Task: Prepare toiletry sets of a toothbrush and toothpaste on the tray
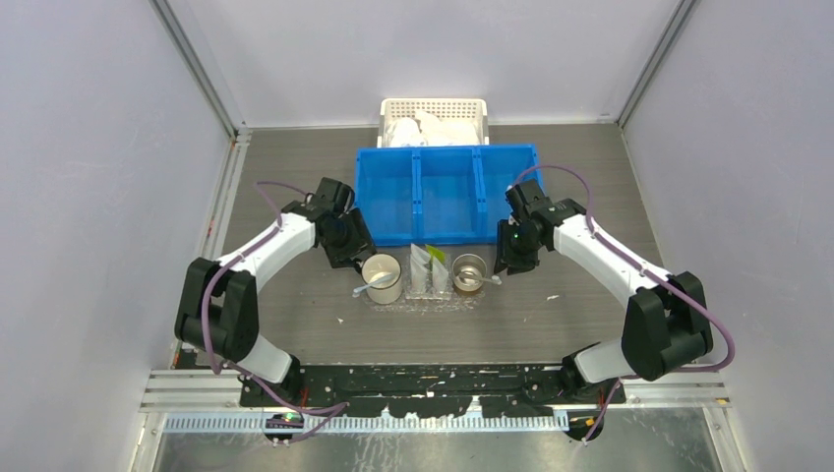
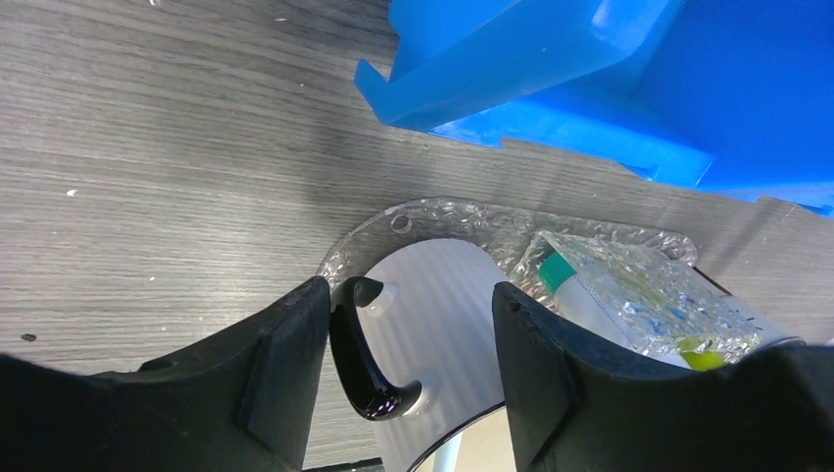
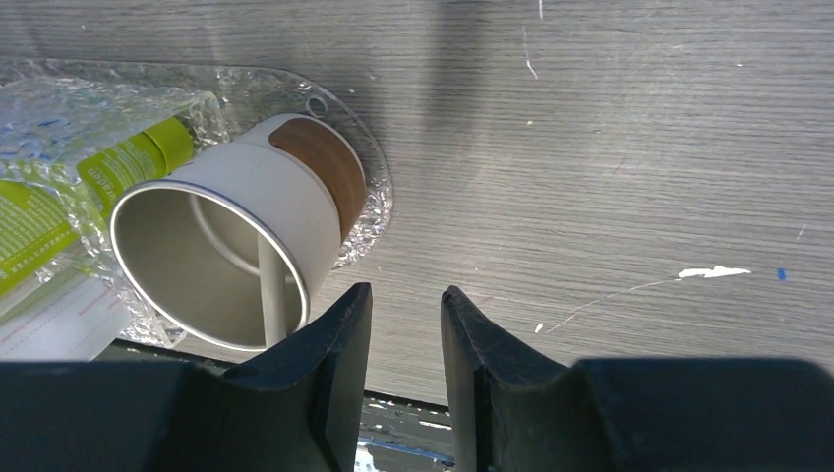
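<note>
Cups explained the layout in the top view. A white cup (image 1: 382, 278) and a second cup (image 1: 470, 272) stood on the tray (image 1: 423, 307), each with a toothbrush (image 1: 362, 291) leaning out over its rim, which I judge gave each set its own holder. The toothpaste (image 1: 430, 267) stood upright between the two cups, within reach of either arm. Your left gripper (image 1: 354, 254) hung just beside the white cup and your right gripper (image 1: 505, 260) just beside the second one. The blue bin (image 1: 447, 192) sat behind the tray, with the white basket (image 1: 434, 120) beyond it.

In the left wrist view, your jaws stood wide apart. The white cup's glossy black handle (image 2: 366, 354) and smooth wall showed between them. No pad visibly pressed on the cup, so you held nothing. The tray's rim was clear and crinkled, and the toothpaste beside it stood behind crumpled film.

In the right wrist view, your jaws were parted only narrowly and held nothing, over the grey wood-grain table (image 3: 590, 147). The second cup had a dull metal lining, and a thin white toothbrush stem stood inside it. Green-labelled toothpaste stood next to the cup on the tray.
</note>
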Controlling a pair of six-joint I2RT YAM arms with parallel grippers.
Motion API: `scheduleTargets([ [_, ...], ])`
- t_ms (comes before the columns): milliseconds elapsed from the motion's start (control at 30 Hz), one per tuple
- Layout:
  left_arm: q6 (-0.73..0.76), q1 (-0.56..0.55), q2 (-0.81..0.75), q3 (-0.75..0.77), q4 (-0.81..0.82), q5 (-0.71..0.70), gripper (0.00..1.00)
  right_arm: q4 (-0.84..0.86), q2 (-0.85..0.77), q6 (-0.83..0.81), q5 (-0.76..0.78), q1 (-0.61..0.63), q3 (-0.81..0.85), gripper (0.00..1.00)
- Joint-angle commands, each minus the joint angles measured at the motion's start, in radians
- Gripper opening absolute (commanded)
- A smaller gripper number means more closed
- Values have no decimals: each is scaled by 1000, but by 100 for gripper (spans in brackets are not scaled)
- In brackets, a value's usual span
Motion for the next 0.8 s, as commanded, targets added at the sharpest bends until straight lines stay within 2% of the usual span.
scheduleTargets([
  [0, -20, -14, 12, 44, 25, -14, 62, 33, 3, -1, -18, 15, 8, 38],
  [767, -26, -25, 61, 85, 37, -19, 62, 45, 71, 19, -13, 110, 47, 38],
])
